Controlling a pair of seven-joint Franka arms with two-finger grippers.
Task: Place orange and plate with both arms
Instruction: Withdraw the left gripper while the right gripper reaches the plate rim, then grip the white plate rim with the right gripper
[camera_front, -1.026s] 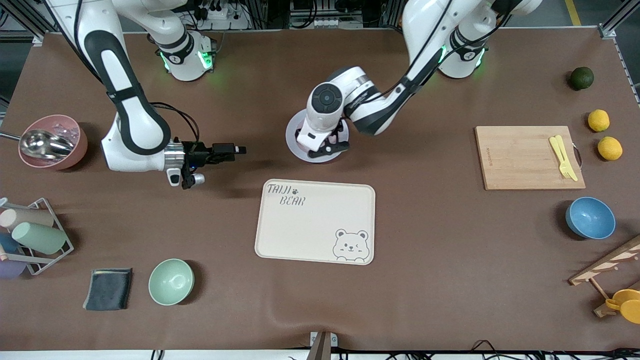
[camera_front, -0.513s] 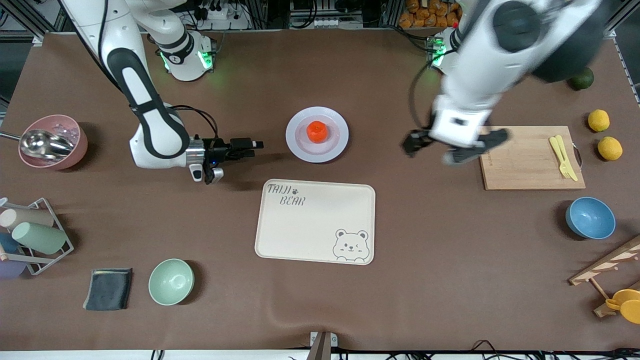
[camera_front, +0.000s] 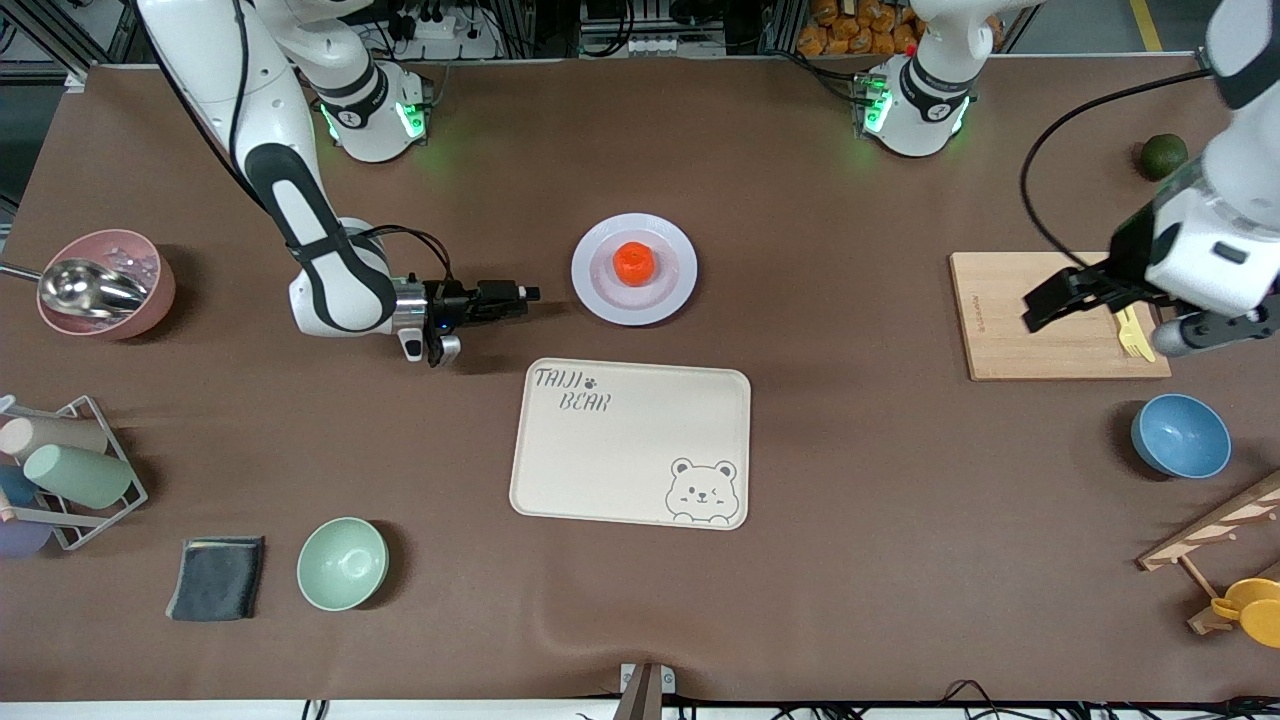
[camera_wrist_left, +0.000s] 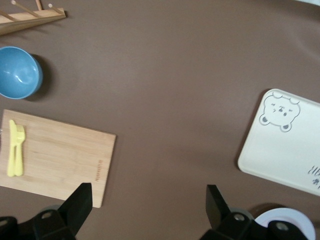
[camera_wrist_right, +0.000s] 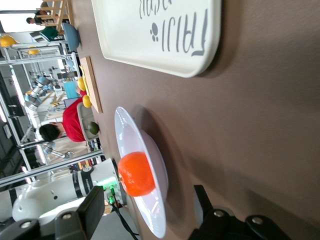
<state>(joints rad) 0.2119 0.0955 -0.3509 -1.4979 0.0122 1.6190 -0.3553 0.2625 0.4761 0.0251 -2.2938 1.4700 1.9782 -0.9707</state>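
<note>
orange (camera_front: 634, 261): sits in the sunken centre of the plate (camera_front: 603, 295), mid-surface, nearer the robots' edge than the tray (camera_front: 630, 443).
right hand (camera_front: 528, 294): low, beside the plate's rim, fingers spread, empty.
left hand (camera_front: 1100, 305): above the cutting board (camera_front: 1040, 320), fingers wide, empty.

We see two glossy white arms with black joint bands, green-lit bases, trailing black cables, and black tools.
</note>
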